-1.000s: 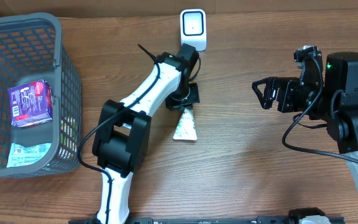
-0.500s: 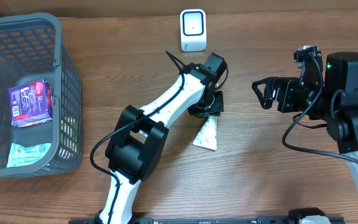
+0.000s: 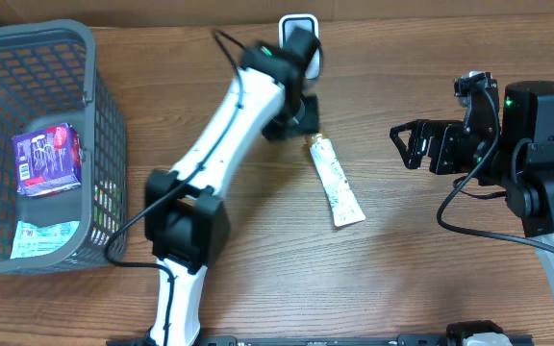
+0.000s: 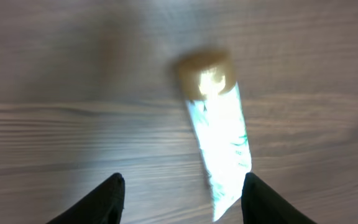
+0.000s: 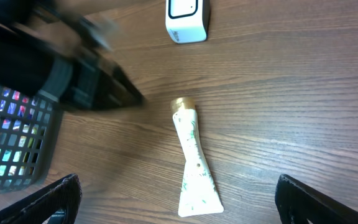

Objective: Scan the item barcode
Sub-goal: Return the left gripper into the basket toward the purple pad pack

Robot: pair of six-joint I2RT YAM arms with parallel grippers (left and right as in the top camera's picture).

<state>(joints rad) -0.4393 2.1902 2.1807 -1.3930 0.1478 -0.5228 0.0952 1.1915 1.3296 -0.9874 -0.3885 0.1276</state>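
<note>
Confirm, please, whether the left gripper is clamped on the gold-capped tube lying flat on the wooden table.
Not quite: the left gripper is open, not clamped on the gold-capped tube. The left wrist view shows its fingers spread, with the tube lying free on the wooden table.

the left gripper (image 4: 182, 190), clamped on the tube (image 3: 335, 181) a second ago, has let go and its jaws now stand apart, clear of it. the tube, first hanging below the scanner (image 3: 291, 19) and then carried out toward mid-table, now lies flat on the table (image 3: 402, 269), gold cap toward the scanner. the left arm has swung back up and now overlaps the scanner in the overhead view.
</note>
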